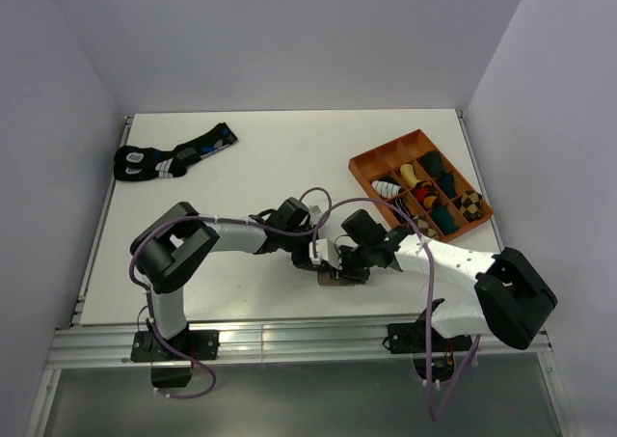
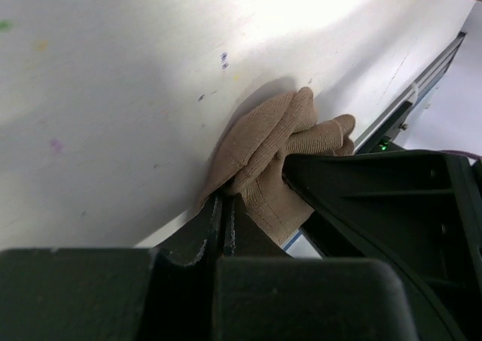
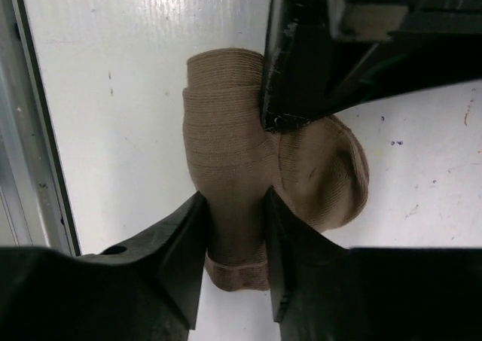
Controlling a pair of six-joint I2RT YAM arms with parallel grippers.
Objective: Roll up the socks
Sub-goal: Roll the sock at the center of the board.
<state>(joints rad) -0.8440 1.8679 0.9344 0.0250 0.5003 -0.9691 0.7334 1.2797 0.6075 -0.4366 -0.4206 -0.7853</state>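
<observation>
A tan-brown sock (image 1: 335, 282) lies bunched into a loose roll near the table's front edge, between the two arms. My right gripper (image 3: 233, 205) stands over the roll (image 3: 226, 130) with a finger on each side of it, closing on it. My left gripper (image 2: 226, 198) is shut, its tips pinching a fold of the same sock (image 2: 279, 145). In the right wrist view the left gripper's dark fingers (image 3: 301, 70) come down onto the roll from above. From the top view both grippers, the left gripper (image 1: 326, 259) and the right gripper (image 1: 353, 269), meet over the sock.
An orange divided tray (image 1: 362, 167) at the back right holds several rolled sock bundles. A pair of black socks with blue and white marks (image 1: 174, 157) lies at the back left. The metal rail of the front edge (image 3: 30, 130) runs close beside the roll.
</observation>
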